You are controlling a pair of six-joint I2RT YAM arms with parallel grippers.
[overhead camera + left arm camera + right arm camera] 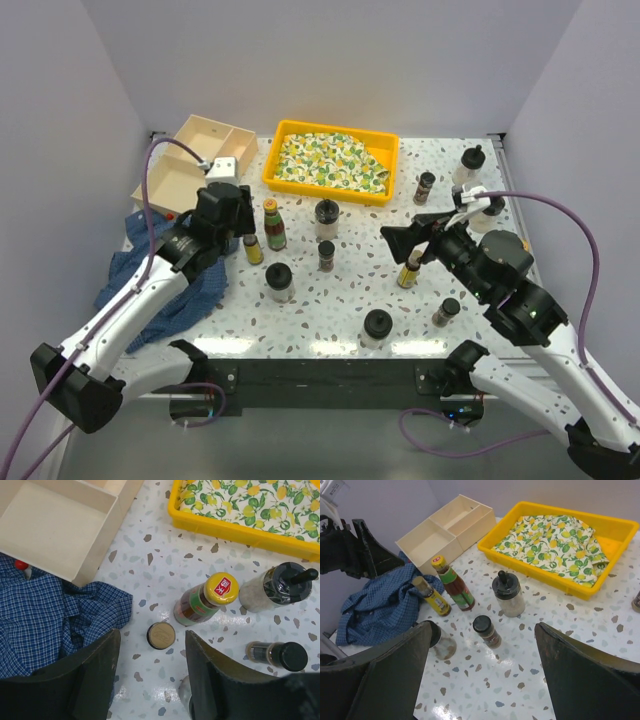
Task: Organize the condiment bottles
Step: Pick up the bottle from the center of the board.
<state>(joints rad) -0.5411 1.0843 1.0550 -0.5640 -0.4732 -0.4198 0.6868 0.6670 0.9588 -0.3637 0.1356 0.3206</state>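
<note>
- While the condiment bottles (279, 282) are standing scattered over the surface on my side of the yellow tray (325, 191), I am judging the sorting as barely begun: none of them looks grouped or put away.
- I am hovering my left gripper (152, 641) over a small tan-capped bottle (432, 597), which is standing upright some way short of the yellow tray's left corner. A yellow-capped sauce bottle (202, 602) is standing just beside it, on the tray side.
- I am holding that gripper partly open, still well above the cap, with one finger on either side of it in my wrist view and a gap on both sides. It is gripping nothing.
- I am holding my right gripper (483, 631) spread wide and empty, facing a dark-capped spice jar (326, 255) and a clear knob-capped bottle (508, 594) that are standing short of the tray's near rim.
- As I read it, I am lining up a grasp on the tan-capped bottle.
- The next move is calling for a straight descent until the fingers are past the cap and alongside the body. Then comes a square squeeze that is neither tipping this slim bottle nor nudging its sauce-bottle neighbour.
</note>
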